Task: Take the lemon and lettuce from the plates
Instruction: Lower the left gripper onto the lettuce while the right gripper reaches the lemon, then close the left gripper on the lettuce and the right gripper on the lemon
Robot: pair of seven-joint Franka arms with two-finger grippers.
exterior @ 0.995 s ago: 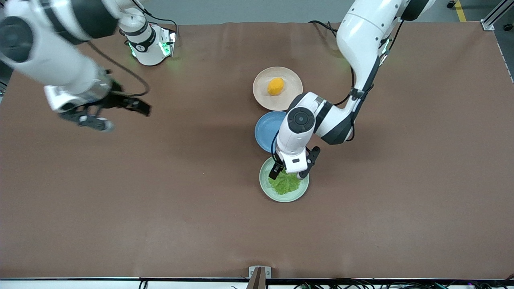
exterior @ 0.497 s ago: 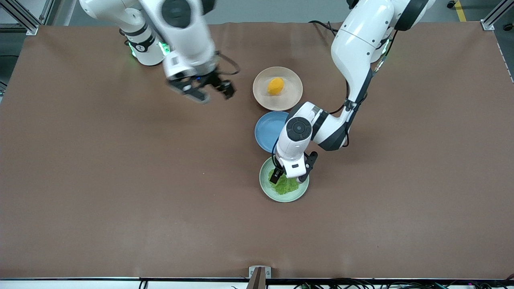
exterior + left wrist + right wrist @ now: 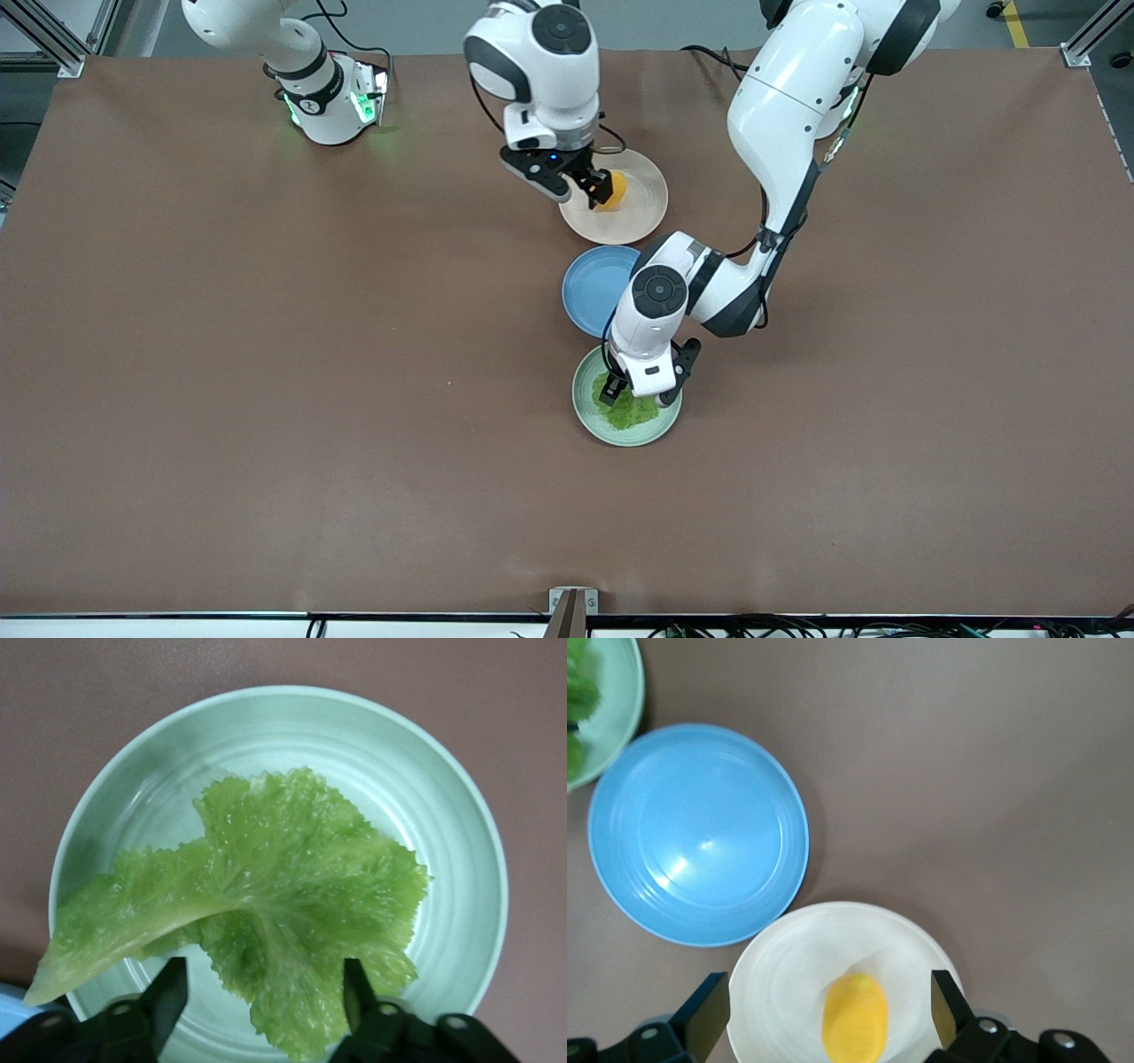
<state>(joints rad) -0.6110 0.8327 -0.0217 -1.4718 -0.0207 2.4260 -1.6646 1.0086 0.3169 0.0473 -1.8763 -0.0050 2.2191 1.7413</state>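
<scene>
Green lettuce (image 3: 266,904) between open left pincer (image 3: 261,1010) fingers.

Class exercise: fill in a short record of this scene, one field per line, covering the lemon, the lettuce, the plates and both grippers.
lemon: on the cream plate, not gripped
lettuce: lying flat in the mint plate
blue plate: between the other two plates, holds nothing
right gripper: over the cream plate, fingers open on either side of the lemon
left gripper: low over the mint plate, fingers open astride the lettuce
picked so far: nothing
</scene>
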